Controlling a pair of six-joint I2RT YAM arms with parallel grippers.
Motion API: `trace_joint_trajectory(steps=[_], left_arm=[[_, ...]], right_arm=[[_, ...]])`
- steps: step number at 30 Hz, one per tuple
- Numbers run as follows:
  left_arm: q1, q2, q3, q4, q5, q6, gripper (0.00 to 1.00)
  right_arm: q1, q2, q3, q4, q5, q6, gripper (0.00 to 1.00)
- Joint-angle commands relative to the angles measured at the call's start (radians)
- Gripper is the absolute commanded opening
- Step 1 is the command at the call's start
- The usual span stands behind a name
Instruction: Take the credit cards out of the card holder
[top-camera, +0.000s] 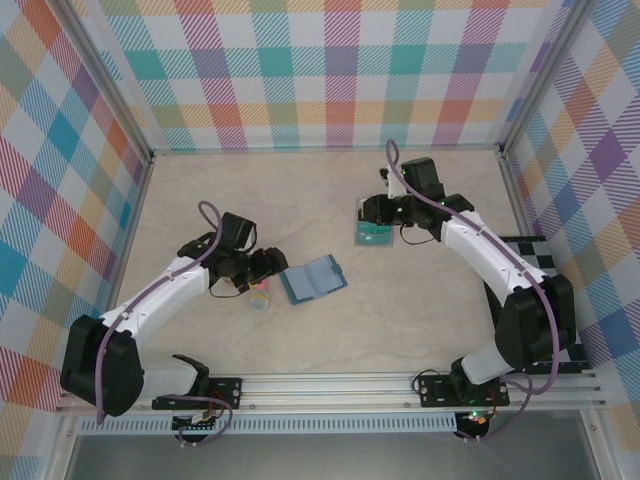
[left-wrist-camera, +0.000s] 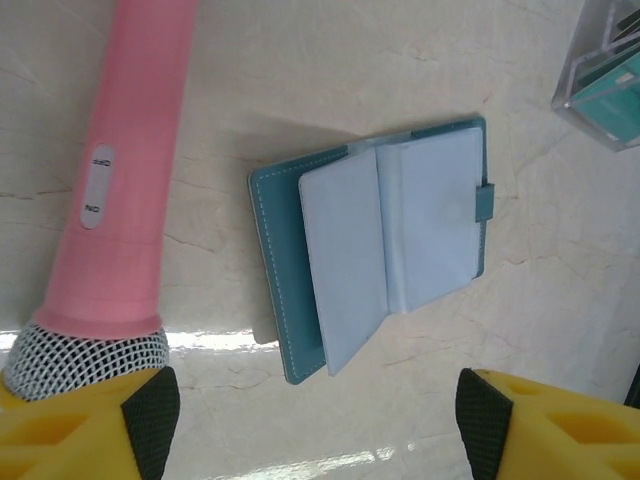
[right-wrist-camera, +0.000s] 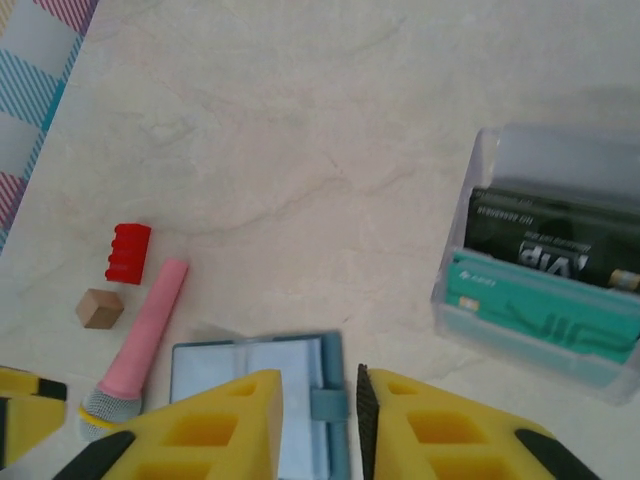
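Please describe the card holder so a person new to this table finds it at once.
Look at the middle of the marbled table, just ahead of the left hand. The card holder lies there, opened flat. Unlike the pink microphone beside it and the clear box farther back, it is a teal-blue booklet with pale blue pages and a clasp tab.

Marbled beige table (top-camera: 300, 190). Card holder (left-wrist-camera: 380, 240) lies open flat on it, pale blue inside facing up. Pink stick (left-wrist-camera: 125, 170) with a mesh tip lies just beside the holder, not touching. Red ribbed piece (right-wrist-camera: 128, 253) and small wooden block (right-wrist-camera: 99, 308) sit beyond the stick, on the side away from the holder. Clear plastic box (right-wrist-camera: 500, 170), well apart from the holder, has teal and black credit cards (right-wrist-camera: 540, 310) in it.
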Motion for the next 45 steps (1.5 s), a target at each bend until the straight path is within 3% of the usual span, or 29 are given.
trace_joint_trajectory(steps=[1, 4, 8, 16, 20, 28, 41, 45], left_arm=[[-0.024, 0.051, 0.013, 0.035, 0.026, -0.02, 0.7], [-0.041, 0.099, 0.031, 0.048, 0.032, -0.02, 0.64], [-0.063, 0.173, 0.058, 0.045, 0.046, -0.015, 0.44], [-0.091, 0.271, 0.074, 0.043, 0.012, -0.02, 0.45], [-0.096, 0.291, 0.084, 0.073, 0.032, -0.018, 0.33], [-0.099, 0.321, 0.109, 0.085, 0.039, -0.01, 0.28], [-0.109, 0.389, 0.139, 0.156, 0.1, -0.003, 0.08], [-0.117, 0.418, 0.155, 0.165, 0.113, 0.001, 0.07]], right_arm=[[0.039, 0.018, -0.028, -0.021, -0.049, 0.153, 0.31], [0.086, 0.053, -0.038, -0.013, -0.048, 0.165, 0.33], [0.151, 0.123, -0.019, -0.015, -0.043, 0.186, 0.33], [0.233, 0.248, 0.024, -0.028, 0.017, 0.21, 0.33], [0.249, 0.312, 0.034, -0.041, 0.025, 0.211, 0.29], [0.26, 0.371, 0.028, -0.037, 0.032, 0.218, 0.28], [0.261, 0.426, 0.016, -0.058, 0.034, 0.228, 0.24], [0.261, 0.446, 0.002, -0.054, 0.032, 0.234, 0.22]])
